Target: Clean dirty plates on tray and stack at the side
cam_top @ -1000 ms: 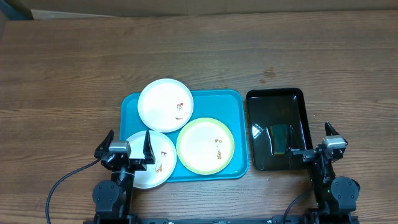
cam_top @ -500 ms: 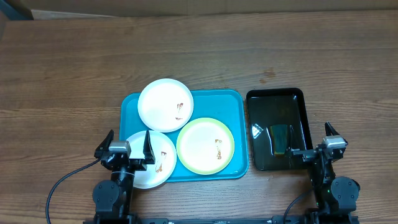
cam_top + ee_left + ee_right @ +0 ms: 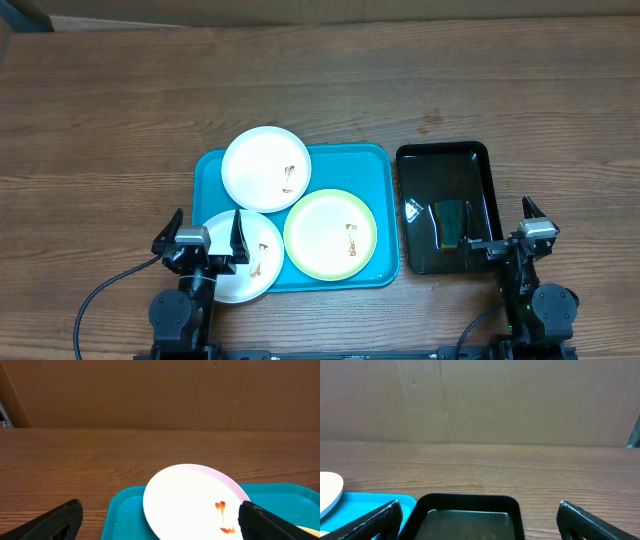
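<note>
Three plates lie on the turquoise tray (image 3: 350, 165). A white plate (image 3: 265, 168) with a brown smear sits at the far left corner. The yellow-green rimmed plate (image 3: 331, 234) sits at the near right, also smeared. A second white plate (image 3: 252, 262) overhangs the tray's near left edge. My left gripper (image 3: 205, 232) hovers open over that near plate; its wrist view shows the far white plate (image 3: 190, 500) with red-brown streaks. My right gripper (image 3: 500, 226) stands open at the black tray's near right corner, holding nothing.
A glossy black tray (image 3: 443, 148) stands just right of the turquoise one, with a green-yellow sponge (image 3: 453, 225) in its near half. The right wrist view shows the black tray's rim (image 3: 470, 498) ahead. Bare wooden table surrounds both trays; a cardboard wall stands behind.
</note>
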You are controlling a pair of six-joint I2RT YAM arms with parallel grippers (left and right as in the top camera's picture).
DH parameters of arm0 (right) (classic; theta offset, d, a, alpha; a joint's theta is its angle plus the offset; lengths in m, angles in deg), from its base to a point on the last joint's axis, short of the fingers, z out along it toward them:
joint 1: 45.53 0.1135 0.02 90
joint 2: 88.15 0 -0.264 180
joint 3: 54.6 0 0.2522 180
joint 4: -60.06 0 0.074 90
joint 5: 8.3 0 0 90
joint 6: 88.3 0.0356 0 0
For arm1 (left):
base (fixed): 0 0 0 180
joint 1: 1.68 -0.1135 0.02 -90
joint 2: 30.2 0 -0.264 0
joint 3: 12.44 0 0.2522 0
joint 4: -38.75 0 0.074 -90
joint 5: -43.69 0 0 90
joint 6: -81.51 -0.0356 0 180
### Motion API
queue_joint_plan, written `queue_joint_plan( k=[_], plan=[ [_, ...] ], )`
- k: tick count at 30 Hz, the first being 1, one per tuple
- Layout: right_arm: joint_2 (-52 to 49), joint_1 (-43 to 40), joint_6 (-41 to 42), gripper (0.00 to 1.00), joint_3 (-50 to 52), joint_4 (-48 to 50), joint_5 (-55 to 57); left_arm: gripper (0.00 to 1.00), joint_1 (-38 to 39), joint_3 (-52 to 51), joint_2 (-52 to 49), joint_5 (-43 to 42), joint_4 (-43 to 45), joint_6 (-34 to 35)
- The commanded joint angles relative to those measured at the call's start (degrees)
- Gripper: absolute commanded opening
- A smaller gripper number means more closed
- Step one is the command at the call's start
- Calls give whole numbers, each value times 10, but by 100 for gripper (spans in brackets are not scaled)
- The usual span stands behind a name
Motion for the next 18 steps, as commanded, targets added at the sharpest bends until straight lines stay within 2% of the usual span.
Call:
queue_joint_plan(
  k=[1,18],
  plan=[
    [7,-5,0,100,6,2,0,100,2,-2,5,5,-1,-13],
    [7,-5,0,100,6,2,0,100,2,-2,5,6,5,-14]
  ],
)
